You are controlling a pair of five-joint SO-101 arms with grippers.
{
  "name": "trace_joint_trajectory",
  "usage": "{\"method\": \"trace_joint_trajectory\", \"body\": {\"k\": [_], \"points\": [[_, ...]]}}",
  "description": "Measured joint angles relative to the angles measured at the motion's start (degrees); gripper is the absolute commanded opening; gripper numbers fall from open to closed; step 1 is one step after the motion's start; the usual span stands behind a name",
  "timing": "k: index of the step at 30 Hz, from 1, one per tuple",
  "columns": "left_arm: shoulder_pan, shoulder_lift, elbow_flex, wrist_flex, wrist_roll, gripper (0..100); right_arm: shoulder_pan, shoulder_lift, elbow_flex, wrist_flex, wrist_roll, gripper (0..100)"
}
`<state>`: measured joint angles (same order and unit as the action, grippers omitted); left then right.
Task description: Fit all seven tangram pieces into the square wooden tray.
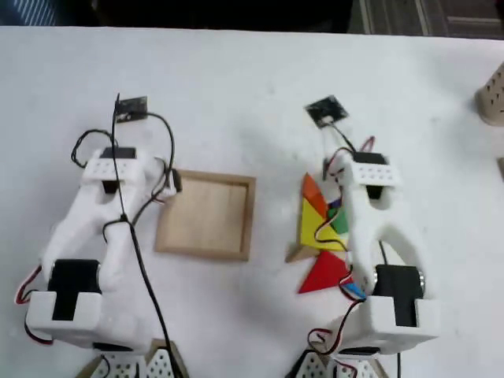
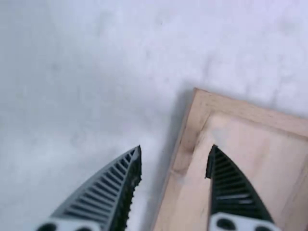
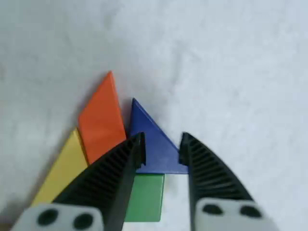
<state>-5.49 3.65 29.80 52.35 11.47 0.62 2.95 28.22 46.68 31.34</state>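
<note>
The square wooden tray (image 1: 250, 216) lies between the arms and holds nothing. My left gripper (image 2: 175, 148) is open and straddles the tray's rim (image 2: 192, 125) near a corner, one finger over the cloth, the other over the tray floor. The tangram pieces lie clustered by the right arm: orange parallelogram (image 1: 313, 193), yellow triangle (image 1: 313, 228), red triangle (image 1: 324, 272), green square (image 1: 339, 220) and a wood-coloured piece (image 1: 298, 253). My right gripper (image 3: 162, 139) is narrowly open just above the blue triangle (image 3: 154, 144), beside the orange parallelogram (image 3: 101, 120) and green square (image 3: 144, 197).
White cloth covers the table. A beige perforated object (image 1: 492, 94) stands at the far right edge. Loose cables run along the left arm (image 1: 110, 205) and the right arm (image 1: 378, 213). Open cloth stretches behind the tray and the pieces.
</note>
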Motion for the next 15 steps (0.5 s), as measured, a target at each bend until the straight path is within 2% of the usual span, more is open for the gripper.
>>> {"method": "trace_joint_trajectory", "body": {"k": [6,15], "points": [[0.00,0.00,0.00,0.00,0.00,23,0.62,0.26,0.00,4.04,11.25,25.1],[0.00,0.00,0.00,0.00,0.00,23,0.44,3.60,-0.09,4.66,18.99,25.1]]}}
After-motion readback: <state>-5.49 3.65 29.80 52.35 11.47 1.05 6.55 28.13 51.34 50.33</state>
